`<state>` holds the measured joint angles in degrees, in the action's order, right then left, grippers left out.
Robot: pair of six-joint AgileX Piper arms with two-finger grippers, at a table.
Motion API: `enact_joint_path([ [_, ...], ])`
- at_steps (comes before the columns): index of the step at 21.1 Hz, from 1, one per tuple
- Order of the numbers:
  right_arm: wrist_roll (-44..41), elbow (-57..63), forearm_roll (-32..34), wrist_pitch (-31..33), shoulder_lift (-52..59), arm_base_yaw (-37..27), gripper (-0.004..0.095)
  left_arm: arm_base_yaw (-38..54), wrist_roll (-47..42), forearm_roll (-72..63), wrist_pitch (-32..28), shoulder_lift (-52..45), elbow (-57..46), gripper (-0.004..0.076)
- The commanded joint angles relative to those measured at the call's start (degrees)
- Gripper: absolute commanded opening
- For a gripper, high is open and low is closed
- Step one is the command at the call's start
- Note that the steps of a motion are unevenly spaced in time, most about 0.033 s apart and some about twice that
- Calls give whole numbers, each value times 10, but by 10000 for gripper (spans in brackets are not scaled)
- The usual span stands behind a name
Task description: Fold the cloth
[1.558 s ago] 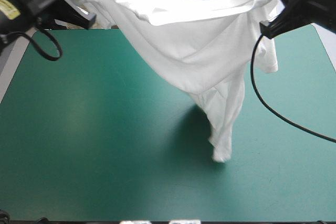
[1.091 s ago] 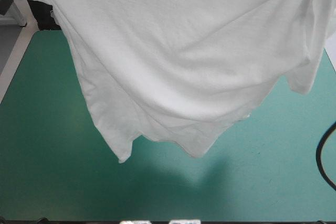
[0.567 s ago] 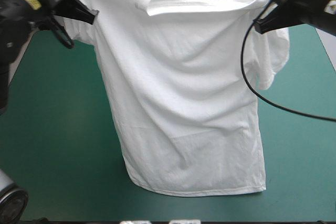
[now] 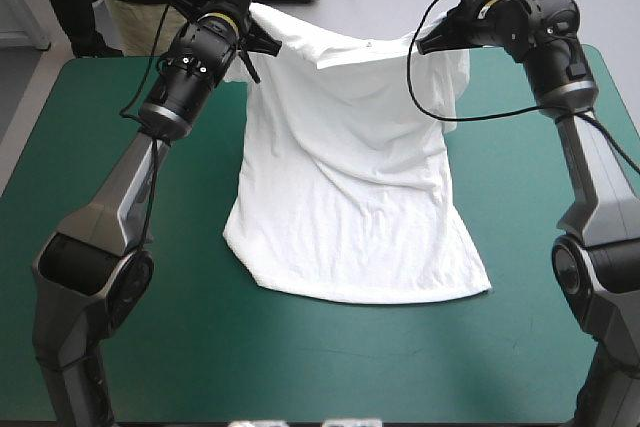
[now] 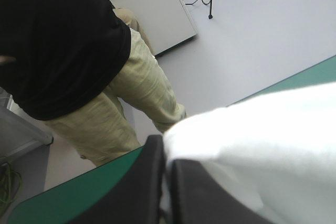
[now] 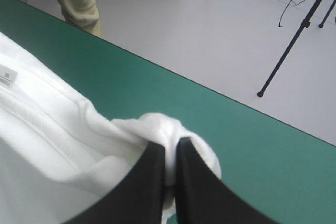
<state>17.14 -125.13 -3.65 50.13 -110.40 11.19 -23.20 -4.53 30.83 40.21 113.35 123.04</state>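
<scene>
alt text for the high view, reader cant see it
A white T-shirt is held up by its shoulders, the left gripper and right gripper each shut on one near the far edge; its lower part lies on the teal-green cover.

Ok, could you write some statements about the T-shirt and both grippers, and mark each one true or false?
1. The left gripper is shut on the T-shirt. True.
2. The right gripper is open and empty. False: it is shut on the T-shirt's other shoulder.
3. The hem lies on the teal-green cover. True.
4. The T-shirt is a folded bundle. False: it hangs unfolded from its shoulders, which are held up near the table's far edge.
</scene>
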Motion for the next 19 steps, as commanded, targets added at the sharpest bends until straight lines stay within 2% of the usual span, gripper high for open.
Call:
enact_joint_path([
  [1, 5, -15, -25, -106, -14, -19, -17, 39, -32, -24, -93, 11, 16, -9],
  [5, 5, -15, -42, -106, -81, -37, 15, 66, -16, -103, -84, 76, 16, -8],
  [7, 5, -15, -57, -102, -111, -43, 111, 67, 14, -145, -75, 106, 16, -6],
  [9, 5, -15, -67, -102, -131, -47, 246, 67, 27, -173, -70, 125, 16, 29],
  [10, 5, -14, -74, -101, -137, -49, 331, 67, 50, -200, -69, 130, 16, 104],
  [11, 5, -15, -74, -98, -141, -51, 415, 67, 78, -222, -65, 131, 16, 214],
  [12, 5, -15, -74, -96, -141, -52, 449, 67, 90, -227, -61, 131, 16, 306],
  [13, 5, -16, -74, -93, -140, -55, 487, 67, 93, -233, -47, 131, 19, 435],
  [14, 5, -17, -74, -90, -137, -56, 497, 67, 91, -233, -33, 131, 23, 504],
  [16, 3, -23, -75, -70, -125, -59, 500, 67, 91, -230, 12, 127, 32, 568],
  [19, 0, -34, -74, -24, -95, -64, 496, 67, 99, -219, 79, 105, 49, 545],
])
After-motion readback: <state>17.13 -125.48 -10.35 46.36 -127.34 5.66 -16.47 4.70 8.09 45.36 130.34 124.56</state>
